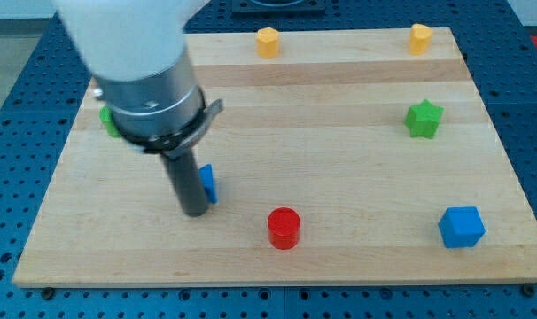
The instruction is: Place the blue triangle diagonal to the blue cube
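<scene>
A pale wooden surface (339,106) lies on a blue perforated bench and fills most of the view. The robot arm comes in from the view's top left: a white housing, then a dark grey collar, then a straight dark rod pointing down. There is no gripper on this arm, so nothing opens, closes or holds; the rod simply ends in my tip (195,212), which rests on the surface left of centre. Just to the view's right of the rod, touching it or very nearly so, sits a small blue block, the blue triangle (208,182); the rod hides most of it, so its shape cannot be made out with certainty. The blue cube (462,227) sits well apart from it, near the view's bottom right corner of the surface. Between the two, nearer the tip and slightly lower in the view, stands a red cylinder (284,228). A green star (424,119) lies toward the view's right edge, above the blue cube. Two yellow blocks sit along the view's top edge, one yellow block near the middle (267,42) and another yellow block at the right (419,38). A green block (109,121) peeks out at the view's left, largely hidden behind the arm's collar.
</scene>
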### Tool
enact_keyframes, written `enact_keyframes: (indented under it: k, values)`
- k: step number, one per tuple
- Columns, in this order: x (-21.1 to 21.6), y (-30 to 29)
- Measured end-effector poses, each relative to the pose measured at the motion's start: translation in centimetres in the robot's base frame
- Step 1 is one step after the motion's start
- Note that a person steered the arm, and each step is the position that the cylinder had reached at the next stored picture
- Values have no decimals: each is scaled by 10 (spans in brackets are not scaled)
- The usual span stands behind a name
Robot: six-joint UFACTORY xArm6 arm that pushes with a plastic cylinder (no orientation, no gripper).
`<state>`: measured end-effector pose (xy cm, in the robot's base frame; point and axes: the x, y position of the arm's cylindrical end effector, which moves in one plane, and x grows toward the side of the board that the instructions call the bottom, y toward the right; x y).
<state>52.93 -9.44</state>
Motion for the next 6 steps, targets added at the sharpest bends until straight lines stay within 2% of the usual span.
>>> enact_keyframes:
  k: [2,3,4,5,6]
  values:
    - [-51,43]
    - [-34,42]
    - [0,23]
    - [2,-32]
    - [-20,-47]
